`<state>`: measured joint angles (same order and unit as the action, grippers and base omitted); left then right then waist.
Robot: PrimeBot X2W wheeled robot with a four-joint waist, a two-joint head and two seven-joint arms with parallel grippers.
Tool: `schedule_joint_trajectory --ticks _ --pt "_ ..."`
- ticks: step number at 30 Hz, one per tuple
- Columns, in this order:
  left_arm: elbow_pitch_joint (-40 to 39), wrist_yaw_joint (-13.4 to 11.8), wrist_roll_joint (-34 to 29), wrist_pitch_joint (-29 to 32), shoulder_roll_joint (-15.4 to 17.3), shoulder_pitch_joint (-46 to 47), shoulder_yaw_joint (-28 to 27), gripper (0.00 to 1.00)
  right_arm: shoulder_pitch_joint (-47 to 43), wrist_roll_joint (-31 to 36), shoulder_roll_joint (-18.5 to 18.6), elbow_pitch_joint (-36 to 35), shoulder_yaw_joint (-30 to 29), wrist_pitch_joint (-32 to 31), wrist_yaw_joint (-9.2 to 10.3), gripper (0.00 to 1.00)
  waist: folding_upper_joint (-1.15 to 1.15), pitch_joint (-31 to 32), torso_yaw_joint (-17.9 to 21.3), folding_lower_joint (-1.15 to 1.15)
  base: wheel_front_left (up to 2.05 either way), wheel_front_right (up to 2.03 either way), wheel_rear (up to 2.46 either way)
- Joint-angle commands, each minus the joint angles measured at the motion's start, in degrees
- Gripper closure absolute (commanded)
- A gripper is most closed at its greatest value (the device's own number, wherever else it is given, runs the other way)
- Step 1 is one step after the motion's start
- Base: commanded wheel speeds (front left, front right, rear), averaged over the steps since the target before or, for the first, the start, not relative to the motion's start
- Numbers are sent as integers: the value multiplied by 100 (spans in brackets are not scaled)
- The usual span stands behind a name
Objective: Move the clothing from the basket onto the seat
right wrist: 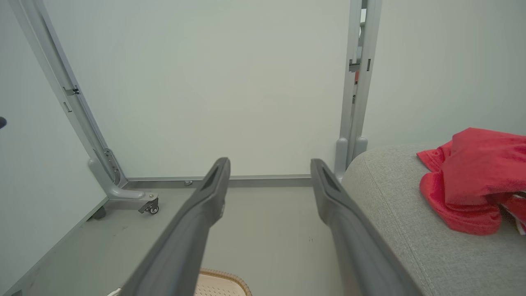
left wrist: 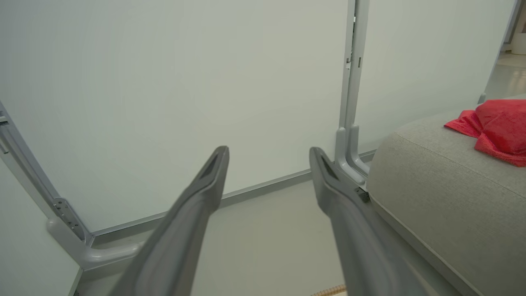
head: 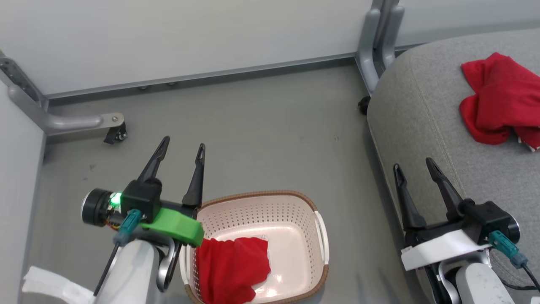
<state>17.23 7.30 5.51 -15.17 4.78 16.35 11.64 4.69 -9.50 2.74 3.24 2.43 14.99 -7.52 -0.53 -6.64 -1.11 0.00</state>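
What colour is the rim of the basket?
Brown, woven-look basket rim; clearest in the head view.

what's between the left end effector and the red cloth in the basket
Nothing visible. The left end effector is open just outside the basket, and the red cloth lies uncovered in its near-left corner.

Head looks down — wrists low, sharing seat (head: 422, 126).

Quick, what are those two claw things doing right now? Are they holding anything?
Left gripper: open, holding nothing.
Right gripper: open, holding nothing.
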Motion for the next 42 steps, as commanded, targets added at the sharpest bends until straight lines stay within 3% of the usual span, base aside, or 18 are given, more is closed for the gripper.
schedule_joint_trajectory --ticks 1,11,21,42 --pt "113 22 -12 4 74 244 105 0 135 35 16 -47 38 15 6 0 53 -344 273 0 0 0 0" --pt "1359 22 251 4 487 1399 1175 0 877 18 14 -357 300 15 6 0 53 -1462 845 0 0 0 0" --pt "2839 22 420 4 788 2230 2076 0 1439 39 11 -661 386 15 6 0 53 -2477 1128 0 0 0 0" --pt "5319 12 725 239 881 3346 3453 0 2016 -12 12 -998 439 15 6 0 53 -3809 1361 0 0 0 0"
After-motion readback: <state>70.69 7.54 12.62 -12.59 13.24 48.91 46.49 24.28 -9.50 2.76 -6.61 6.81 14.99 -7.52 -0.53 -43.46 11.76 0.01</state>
